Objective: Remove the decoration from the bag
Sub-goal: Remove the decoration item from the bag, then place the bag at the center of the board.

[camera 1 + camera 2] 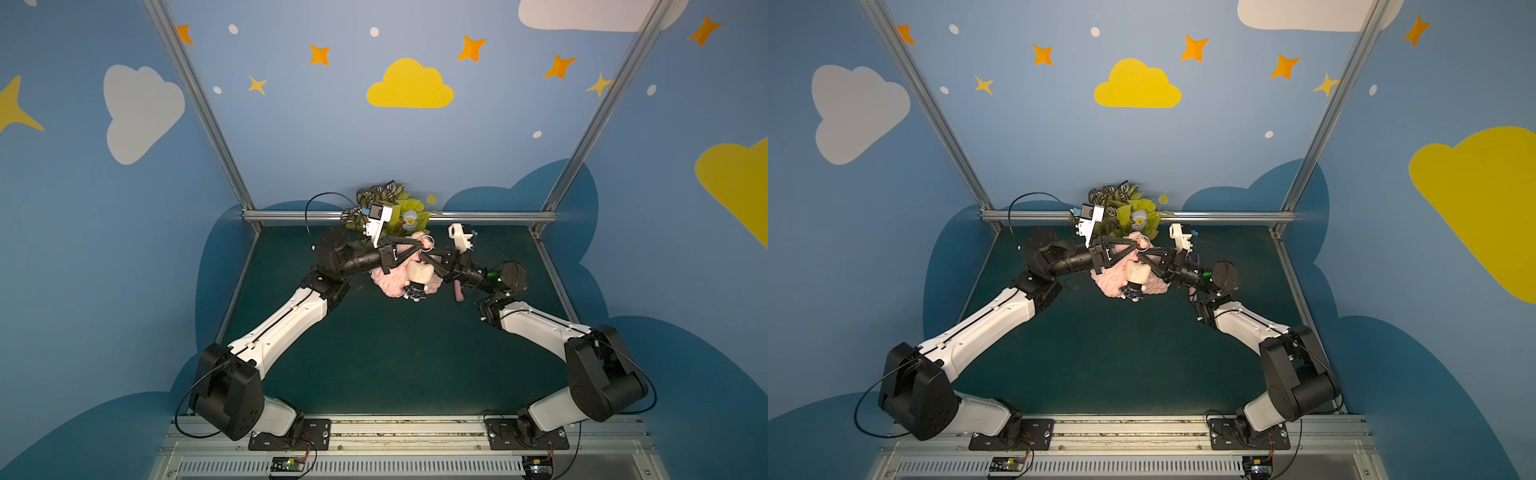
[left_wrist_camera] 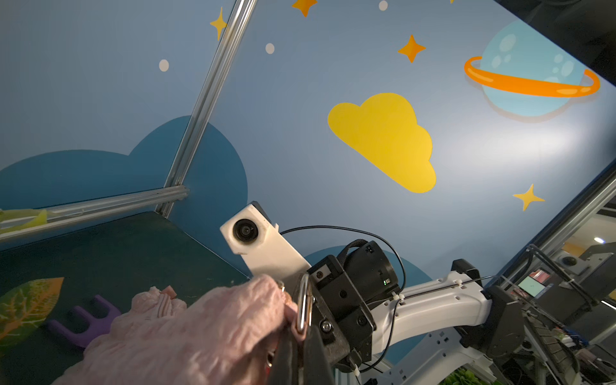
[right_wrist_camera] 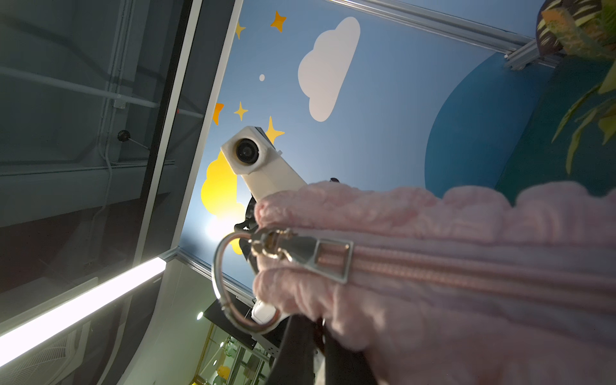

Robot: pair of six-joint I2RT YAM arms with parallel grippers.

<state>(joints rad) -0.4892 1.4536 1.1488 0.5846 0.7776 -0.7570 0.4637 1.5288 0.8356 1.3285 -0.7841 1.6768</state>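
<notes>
The pink knitted bag [image 1: 388, 283] [image 1: 1109, 286] hangs lifted above the green table between both arms. My left gripper [image 1: 420, 247] [image 2: 300, 350] is shut on the bag's pink loop, which wraps the metal keyring [image 2: 304, 306] [image 3: 226, 283]. My right gripper [image 1: 427, 254] [image 3: 320, 350] meets it from the other side, shut just under the ring beside the zipper pull [image 3: 320, 260]. The bag hides most of what it pinches; a glint of metal shows there. The decoration [image 1: 419, 274] [image 1: 1137, 272], a white cat head over a plaid dress, dangles below the fingertips against the bag.
A vase of leaves and flowers [image 1: 390, 208] stands right behind the grippers at the back rail [image 1: 498, 216]. The purple-and-pink toy fork [image 2: 83, 325] [image 1: 458, 293] lies on the table under the right arm. Blue walls close three sides.
</notes>
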